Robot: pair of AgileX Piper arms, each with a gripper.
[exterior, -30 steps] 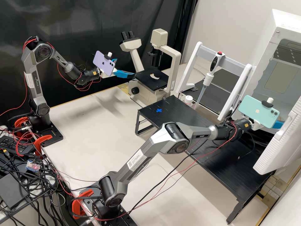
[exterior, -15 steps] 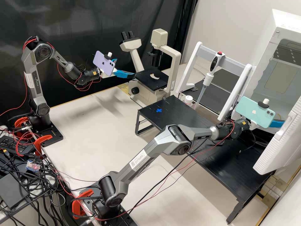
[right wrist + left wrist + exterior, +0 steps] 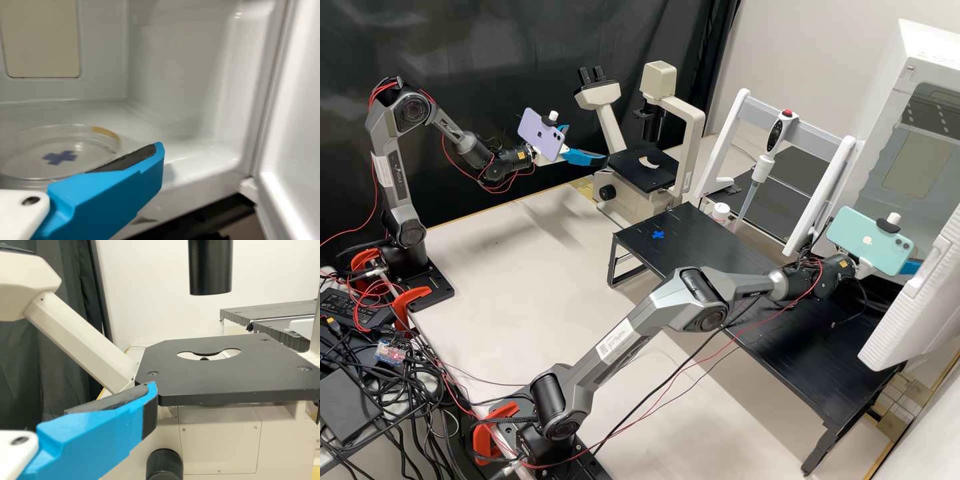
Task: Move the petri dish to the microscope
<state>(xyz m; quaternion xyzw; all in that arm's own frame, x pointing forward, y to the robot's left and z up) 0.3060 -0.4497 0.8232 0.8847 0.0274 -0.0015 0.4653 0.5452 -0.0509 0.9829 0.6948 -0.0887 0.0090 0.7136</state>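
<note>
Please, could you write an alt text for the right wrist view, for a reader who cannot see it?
A clear petri dish sits inside a white box-like chamber, with a blue cross showing within its outline. One blue finger with a black pad is near the dish, not holding it, and the chamber's door stands open.

– where's the petri dish [image 3: 32, 150]?
– lying flat on the floor of a white-walled chamber [image 3: 180, 65], in the right wrist view. round, shallow, clear.
– any marks?
– a yellow-orange strip [image 3: 105, 132] along part of the rim, and a dark blue cross [image 3: 60, 157] seen within its outline. can't tell if that's on it or under it.
– and the microscope [image 3: 695, 127]?
– upright, cream, near one end of the low black table [image 3: 693, 240]. twin black eyepieces [image 3: 592, 75], and a flat black stage [image 3: 640, 176] with a curved opening [image 3: 648, 162].
– anything on that stage?
– it's bare.
</note>
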